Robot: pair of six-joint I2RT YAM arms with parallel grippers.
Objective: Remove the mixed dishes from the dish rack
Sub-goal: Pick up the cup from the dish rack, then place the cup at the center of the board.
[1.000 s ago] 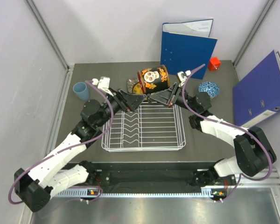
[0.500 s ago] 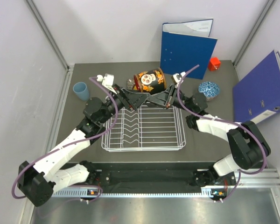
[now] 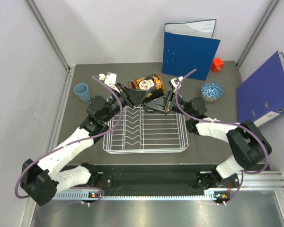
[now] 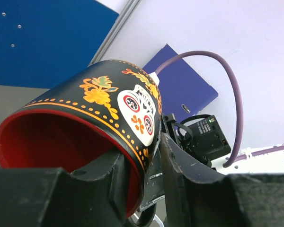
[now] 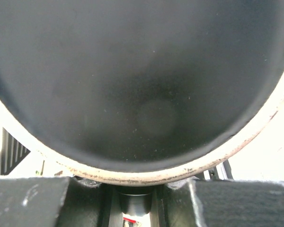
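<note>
The black mug point(image 3: 149, 84), painted with skulls and orange flowers, hangs tilted on its side above the far edge of the white wire dish rack point(image 3: 107, 147). My left gripper point(image 3: 140, 96) is closing on the mug's rim point(image 4: 109, 94). One finger point(image 4: 99, 175) is inside the red interior and the other point(image 4: 180, 165) is outside. My right gripper point(image 3: 157, 102) is shut on the same mug from the other side. In the right wrist view the mug's dark base point(image 5: 142, 71) fills the frame above that gripper point(image 5: 135, 185). The rack's wires look bare.
A light blue cup point(image 3: 82, 91) stands at the left of the table. A speckled blue-and-white bowl point(image 3: 211, 90) sits at the right. Blue binders stand at the back point(image 3: 189, 47) and at the right point(image 3: 265, 94), with a small red block point(image 3: 217, 64) between them.
My left gripper's jaws have gone from wide open to partly open around the mug's rim. The mug has tipped further onto its side and sunk slightly. Both arms have drawn closer together.
</note>
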